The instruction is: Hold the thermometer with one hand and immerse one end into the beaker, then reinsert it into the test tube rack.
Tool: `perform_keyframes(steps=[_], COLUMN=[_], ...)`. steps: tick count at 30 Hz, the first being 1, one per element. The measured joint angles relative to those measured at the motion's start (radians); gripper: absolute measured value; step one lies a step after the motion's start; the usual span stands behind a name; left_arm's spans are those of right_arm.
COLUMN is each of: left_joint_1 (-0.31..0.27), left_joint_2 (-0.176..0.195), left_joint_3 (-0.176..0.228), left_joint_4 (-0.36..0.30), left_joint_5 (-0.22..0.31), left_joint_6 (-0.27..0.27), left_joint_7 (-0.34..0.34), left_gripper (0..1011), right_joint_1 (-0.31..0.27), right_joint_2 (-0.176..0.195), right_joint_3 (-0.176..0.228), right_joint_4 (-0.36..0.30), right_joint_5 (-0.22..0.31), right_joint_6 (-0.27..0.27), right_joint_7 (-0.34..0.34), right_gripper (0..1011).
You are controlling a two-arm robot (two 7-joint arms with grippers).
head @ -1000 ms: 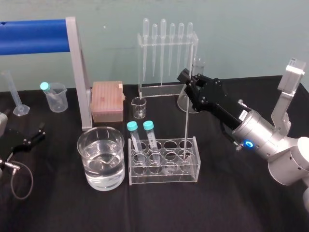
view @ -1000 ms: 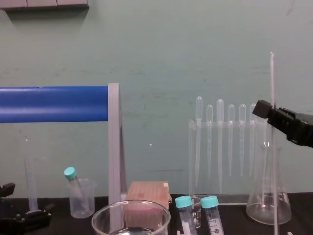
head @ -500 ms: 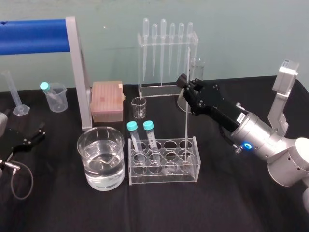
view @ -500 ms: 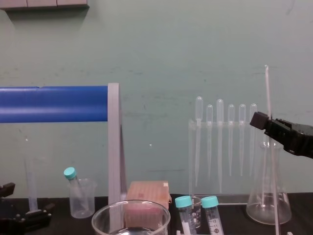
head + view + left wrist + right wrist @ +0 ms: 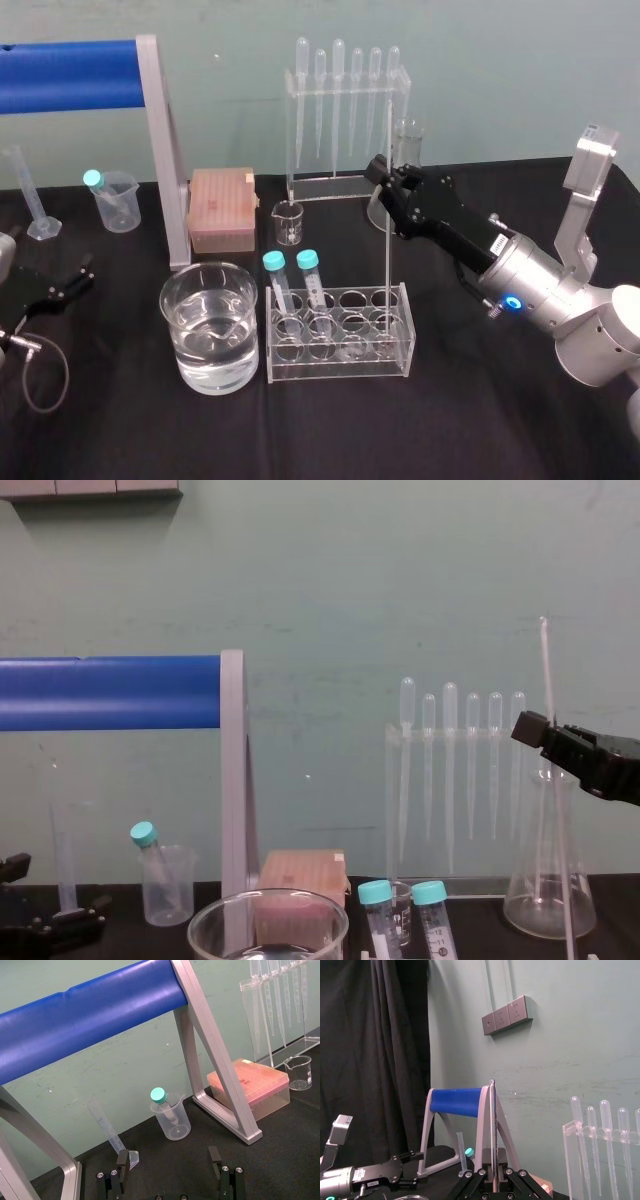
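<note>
The beaker of water stands just left of the rack. The right gripper pinches the thermometer, which stands nearly upright, its lower end in the rack's right rear hole. The left gripper rests spread at far left.

Black-draped table. Test tube rack stands near centre, with the water-filled beaker just beside it at 9 o'clock. From the rack: small glass beaker at 12 o'clock, pipette stand behind it; pink tip box at 11; conical flask at 1; grey frame foot, plastic beaker and graduated cylinder toward 10.
</note>
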Motion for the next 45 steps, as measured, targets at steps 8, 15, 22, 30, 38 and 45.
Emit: perform_keyframes(steps=[8,15,22,30,38,45], left_joint_1=[0.0,0.0,0.0,0.0,0.0,0.0], left_joint_2=[0.0,0.0,0.0,0.0,0.0,0.0], left_joint_3=[0.0,0.0,0.0,0.0,0.0,0.0], left_joint_4=[0.0,0.0,0.0,0.0,0.0,0.0], left_joint_5=[0.0,0.0,0.0,0.0,0.0,0.0], left_joint_6=[0.0,0.0,0.0,0.0,0.0,0.0], left_joint_7=[0.0,0.0,0.0,0.0,0.0,0.0], left_gripper=[1008,1008,1008,1008,1008,1008], right_joint_1=[0.0,0.0,0.0,0.0,0.0,0.0], right_joint_2=[0.0,0.0,0.0,0.0,0.0,0.0], right_joint_3=[0.001,0.001,0.001,0.001,0.001,0.001], right_joint_4=[0.0,0.0,0.0,0.0,0.0,0.0], right_joint_5=[0.0,0.0,0.001,0.001,0.002,0.002], right_joint_6=[0.0,-0.001,-0.001,-0.002,-0.002,-0.002], right_joint_7=[0.0,0.0,0.0,0.001,0.001,0.001], right_gripper=[53,112,362,583,837,1002])
